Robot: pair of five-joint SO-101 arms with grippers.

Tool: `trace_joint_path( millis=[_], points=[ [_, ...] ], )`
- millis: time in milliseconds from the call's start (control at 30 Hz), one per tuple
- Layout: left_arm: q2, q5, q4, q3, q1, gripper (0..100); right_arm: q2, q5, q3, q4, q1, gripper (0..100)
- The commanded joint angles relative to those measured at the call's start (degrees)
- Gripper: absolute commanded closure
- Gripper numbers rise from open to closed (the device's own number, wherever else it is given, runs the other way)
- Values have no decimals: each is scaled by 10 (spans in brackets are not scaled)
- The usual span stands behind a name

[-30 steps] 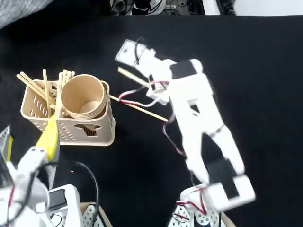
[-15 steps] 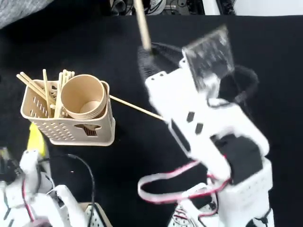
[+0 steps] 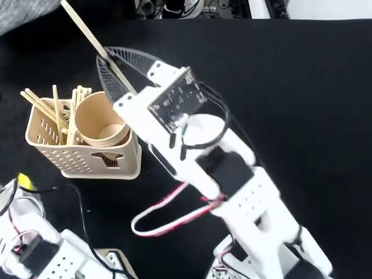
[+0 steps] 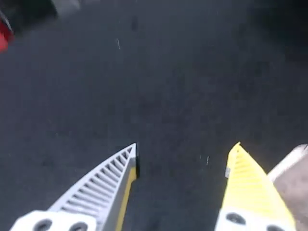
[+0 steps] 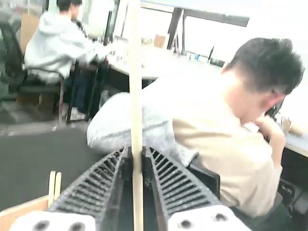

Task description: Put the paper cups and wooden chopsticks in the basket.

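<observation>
Heads up: your right gripper is clamped on one wooden chopstick, up at 1 o'clock of the basket holding the paper cups, and with the stick slanting off toward 11 it could catch a cup rim and twist loose if you lower it like that.

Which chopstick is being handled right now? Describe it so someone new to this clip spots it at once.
Find the beige basket on the left of the black table in the high view, holding paper cups and upright chopsticks. Just beyond it, the right gripper is shut on one wooden chopstick. Unlike the basket's sticks, it hangs in the air, slanting toward the table's far edge.
</observation>
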Motion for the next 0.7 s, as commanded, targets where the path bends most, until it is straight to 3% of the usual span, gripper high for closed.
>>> trace_joint_path(
  millis=[0,67,333,667],
  points=[
    [4,-15,-14,52,-7,704,40,-100,7,-125,-20,986],
    [4,-22,-14,64,-7,704,68,-148,15,-202,-31,986],
    [4,-30,-10,88,-7,704,213,-214,63,-408,-47,986],
    [4,-30,-10,96,-7,704,430,-207,115,-615,-30,986]
  ],
)
